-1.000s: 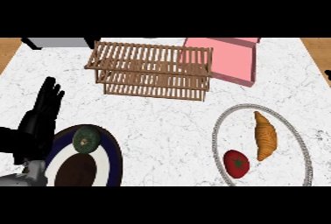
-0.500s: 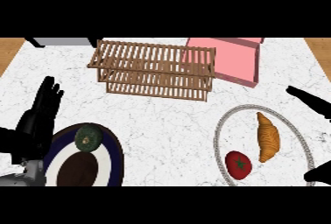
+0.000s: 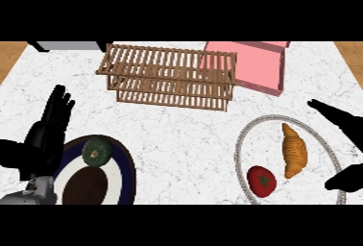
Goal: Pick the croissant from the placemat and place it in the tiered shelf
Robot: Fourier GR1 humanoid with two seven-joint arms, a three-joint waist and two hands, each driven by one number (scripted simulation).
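croissant (image 3: 294, 149) lies on the round grey-rimmed placemat (image 3: 242, 144), beside a tomato (image 3: 261, 180) | right hand (image 3: 339, 117) at the right edge, fingers wide apart, holds nothing, near the croissant but apart | left hand (image 3: 51, 120) rests at left, fingers straight, open | wooden tiered shelf (image 3: 169, 75) stands further back on the counter (image 3: 184, 134)
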